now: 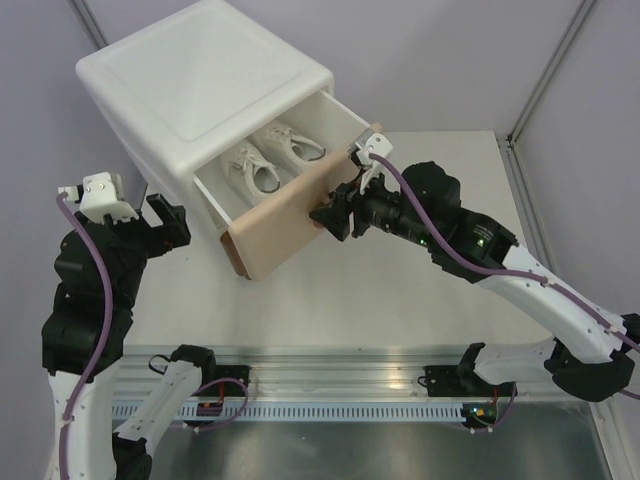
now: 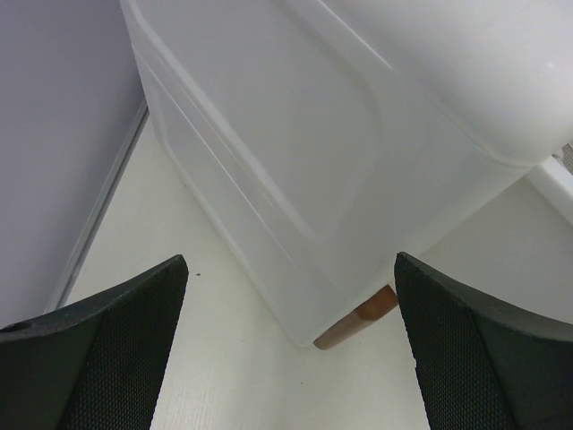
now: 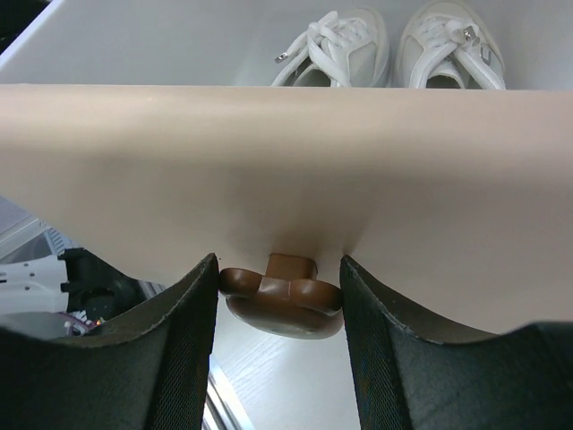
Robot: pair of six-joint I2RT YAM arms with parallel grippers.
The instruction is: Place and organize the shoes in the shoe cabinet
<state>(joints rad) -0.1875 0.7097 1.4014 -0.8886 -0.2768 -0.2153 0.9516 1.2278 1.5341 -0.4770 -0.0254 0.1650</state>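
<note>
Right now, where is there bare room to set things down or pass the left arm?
Free: tabletop between drawer front and near rail, and out to the right wall. Some drawer floor beside the white sneakers. Crowded: the knob, gripped by the right fingers; narrow strip between cabinet and left wall, by the open left fingers.

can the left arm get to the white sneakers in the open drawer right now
Probably not directly. The left end effector sits beside the shoe cabinet, whose side wall stands between it and the white sneakers; reaching them means coming round over the open drawer.
</note>
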